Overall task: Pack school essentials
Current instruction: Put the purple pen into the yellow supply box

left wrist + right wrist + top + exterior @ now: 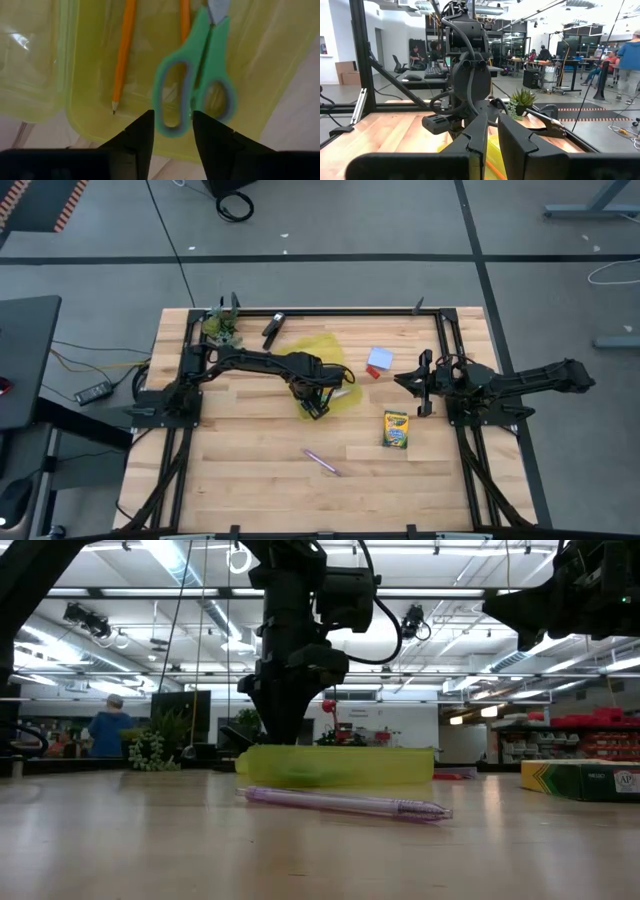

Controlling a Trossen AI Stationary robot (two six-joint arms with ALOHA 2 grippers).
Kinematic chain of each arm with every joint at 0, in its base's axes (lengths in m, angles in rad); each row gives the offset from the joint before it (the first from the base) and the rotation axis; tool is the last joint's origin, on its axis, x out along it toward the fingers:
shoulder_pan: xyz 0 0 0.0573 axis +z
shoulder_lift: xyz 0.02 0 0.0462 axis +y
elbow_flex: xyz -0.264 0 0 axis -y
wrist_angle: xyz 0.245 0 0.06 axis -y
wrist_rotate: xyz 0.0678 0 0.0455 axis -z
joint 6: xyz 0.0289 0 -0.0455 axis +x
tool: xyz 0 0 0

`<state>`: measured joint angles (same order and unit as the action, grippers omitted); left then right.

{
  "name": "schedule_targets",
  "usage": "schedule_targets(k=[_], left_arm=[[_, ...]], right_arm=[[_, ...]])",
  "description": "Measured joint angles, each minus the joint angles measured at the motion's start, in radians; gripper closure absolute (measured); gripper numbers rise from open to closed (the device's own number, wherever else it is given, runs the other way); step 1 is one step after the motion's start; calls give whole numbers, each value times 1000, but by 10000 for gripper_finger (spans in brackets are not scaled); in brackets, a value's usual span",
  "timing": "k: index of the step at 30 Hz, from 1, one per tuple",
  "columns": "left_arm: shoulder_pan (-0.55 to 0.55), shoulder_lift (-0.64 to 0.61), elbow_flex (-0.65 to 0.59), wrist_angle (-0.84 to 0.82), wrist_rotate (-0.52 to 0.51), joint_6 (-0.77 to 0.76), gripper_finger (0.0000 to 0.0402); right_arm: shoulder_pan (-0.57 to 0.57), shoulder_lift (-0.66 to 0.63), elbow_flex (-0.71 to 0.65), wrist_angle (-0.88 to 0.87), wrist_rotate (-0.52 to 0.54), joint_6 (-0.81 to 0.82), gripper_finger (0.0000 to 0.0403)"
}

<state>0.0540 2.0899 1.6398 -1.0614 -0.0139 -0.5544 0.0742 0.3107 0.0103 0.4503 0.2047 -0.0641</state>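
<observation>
Hovering over the yellow case (325, 370) mid-table, left gripper (172, 131) spread, fingers straddling one loop of the green-handled scissors (197, 85). Scissors lie inside the case beside two orange pencils (123, 55), long axis running straight away from the fingers. Right gripper (420, 383) waits at right, narrowly parted.

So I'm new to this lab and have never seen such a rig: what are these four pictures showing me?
Two dark robot arms work at a wooden table. One picture looks straight down, one sits at table height, and two come from cameras on the wrists. The left pincer hangs over a yellow-green pencil case holding two orange pencils and green-handled scissors; its fingers straddle one scissor handle. The right pincer waits beside it, holding nothing. A crayon box, a purple pen and a pale blue notepad lie loose on the table.
</observation>
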Motion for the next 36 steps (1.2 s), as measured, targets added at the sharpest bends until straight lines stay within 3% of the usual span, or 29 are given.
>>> schedule_targets(k=[6,13,20,36], left_arm=[[0,-3,18,-1,-2,94,238],[-88,-5,96,44,-130,376,252],[-195,-5,103,166,-25,505,264],[-381,110,104,180,51,435,242]], right_arm=[[0,0,0,0,0,0,351],[0,0,0,0,0,0,351],[0,0,0,0,0,0,351],[0,1,0,0,0,0,351]])
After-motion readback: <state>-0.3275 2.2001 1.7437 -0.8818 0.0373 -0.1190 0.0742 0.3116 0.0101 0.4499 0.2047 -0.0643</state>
